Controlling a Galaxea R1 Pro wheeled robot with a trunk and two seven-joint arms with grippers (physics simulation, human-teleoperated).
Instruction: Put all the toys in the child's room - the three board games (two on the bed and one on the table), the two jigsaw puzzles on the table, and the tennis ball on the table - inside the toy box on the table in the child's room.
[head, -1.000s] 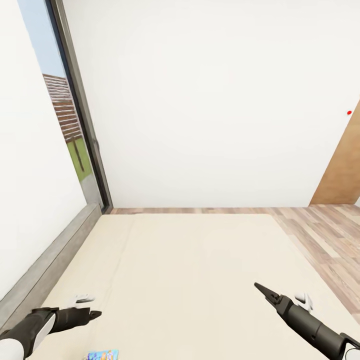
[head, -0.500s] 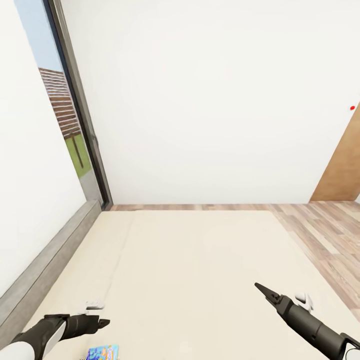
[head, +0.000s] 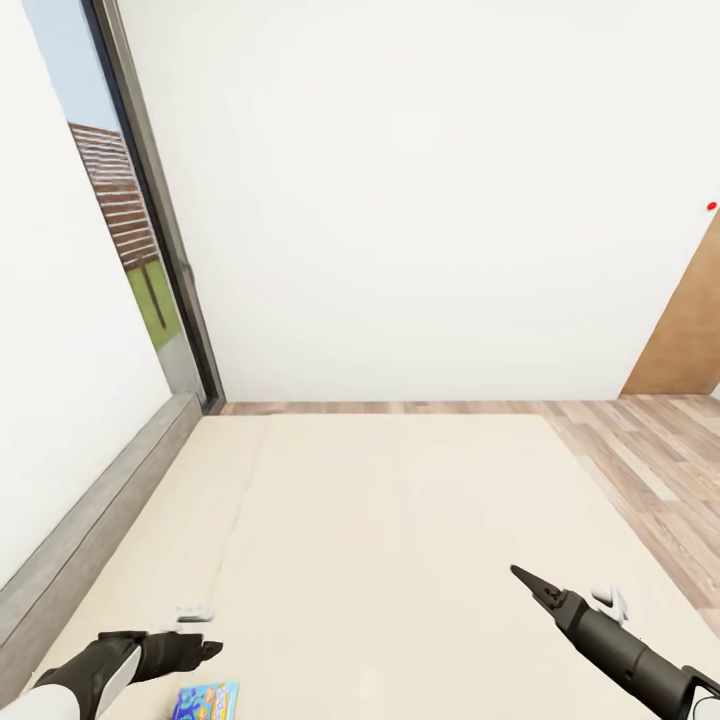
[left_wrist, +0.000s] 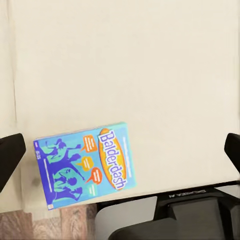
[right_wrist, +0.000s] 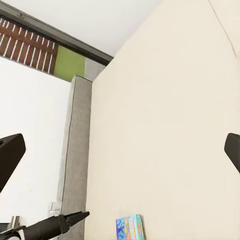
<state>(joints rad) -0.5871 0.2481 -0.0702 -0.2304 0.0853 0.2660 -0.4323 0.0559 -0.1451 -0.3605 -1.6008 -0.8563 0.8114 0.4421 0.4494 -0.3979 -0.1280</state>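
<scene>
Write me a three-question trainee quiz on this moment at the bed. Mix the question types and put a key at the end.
1. True or false: the board game lies flat on the bed.
2. What title is printed on its blue cover?
3. In the left wrist view, where do the fingertips of the left gripper stand? A) clamped on the box B) wide apart at the view's edges, nothing between them but the box lying below C) pressed together

Key: 1 true; 2 Balderdash; 3 B

"Balderdash" on blue board game box (left_wrist: 82, 167) lid.
</scene>
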